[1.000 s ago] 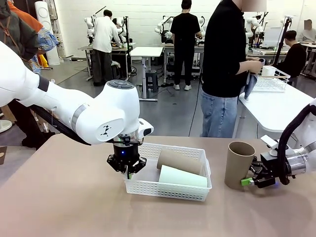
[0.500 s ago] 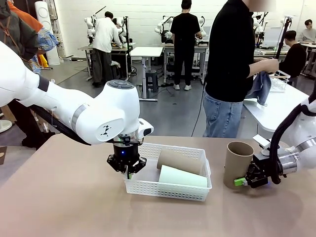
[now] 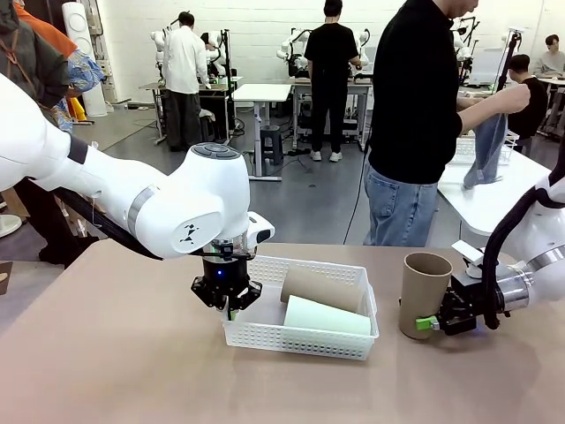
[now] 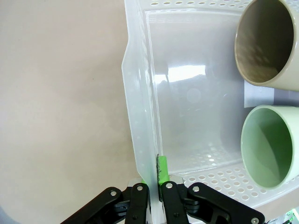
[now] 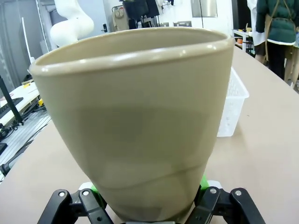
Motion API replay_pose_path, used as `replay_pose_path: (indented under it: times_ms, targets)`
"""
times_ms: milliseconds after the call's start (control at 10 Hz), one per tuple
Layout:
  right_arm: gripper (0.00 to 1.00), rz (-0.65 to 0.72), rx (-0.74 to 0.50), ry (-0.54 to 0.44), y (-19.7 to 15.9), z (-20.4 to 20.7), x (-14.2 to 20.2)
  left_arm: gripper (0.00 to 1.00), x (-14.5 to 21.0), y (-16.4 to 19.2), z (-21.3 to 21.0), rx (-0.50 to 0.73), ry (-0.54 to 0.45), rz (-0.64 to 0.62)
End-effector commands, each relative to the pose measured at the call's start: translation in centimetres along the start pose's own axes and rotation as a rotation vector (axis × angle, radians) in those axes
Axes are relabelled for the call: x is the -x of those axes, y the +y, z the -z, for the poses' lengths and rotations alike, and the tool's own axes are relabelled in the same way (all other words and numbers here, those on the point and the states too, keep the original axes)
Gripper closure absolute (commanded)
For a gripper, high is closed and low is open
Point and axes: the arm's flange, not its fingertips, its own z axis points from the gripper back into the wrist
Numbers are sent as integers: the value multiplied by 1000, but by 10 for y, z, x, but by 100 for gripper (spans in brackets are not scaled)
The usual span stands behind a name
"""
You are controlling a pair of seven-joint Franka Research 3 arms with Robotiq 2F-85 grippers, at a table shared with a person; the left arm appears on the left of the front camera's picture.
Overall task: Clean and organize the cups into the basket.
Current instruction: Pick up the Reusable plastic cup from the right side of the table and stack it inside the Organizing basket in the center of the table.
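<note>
While the left gripper (image 3: 228,305) pinches the left end wall of the white lattice basket (image 3: 300,341), the right gripper (image 3: 425,323) is clamped on the base of the upright brown cup (image 3: 424,291), which stands on the table (image 3: 115,353) just right of the basket. In the basket, the second brown cup (image 3: 318,288) and the mint green cup (image 3: 327,316) lie on their sides, side by side.

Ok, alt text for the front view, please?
The right hand grips an upright brown cup on the table, beside a white basket whose left wall the left hand pinches. A second brown cup and a mint cup lie on their sides inside it.
</note>
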Motion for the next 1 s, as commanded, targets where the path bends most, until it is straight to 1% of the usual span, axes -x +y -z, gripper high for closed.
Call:
replay_pose_path:
  times_ms: [0, 100, 300, 400, 500, 600, 700, 800, 900]
  targets:
    - [65, -19, -32, 5, -1, -3, 5, 100, 1, 0, -2, -1, -8, 3]
    - [100, -18, -34, 7, 0, -4, 5, 100, 1, 0, -2, -1, -8, 3]
    - [100, -19, -23, 1, 0, -4, 3, 100, 1, 0, -2, -1, -8, 3]
    - [100, 20, 12, -22, 5, -6, -13, 100, 1, 0, -2, -1, -8, 3]
    - [100, -7, 55, -59, 19, -12, -51, 100, 1, 0, -2, -1, -8, 3]
    - [100, -15, 39, -94, 44, -19, -104, 100, 1, 0, -2, -1, -8, 3]
    - [100, -40, 51, -87, 60, -23, -147, 100, 1, 0, -2, -1, -8, 3]
    - [100, -61, 86, -72, 72, -25, -182, 100, 1, 0, -2, -1, -8, 3]
    - [100, -80, 105, -67, 83, -26, -207, 100, 1, 0, -2, -1, -8, 3]
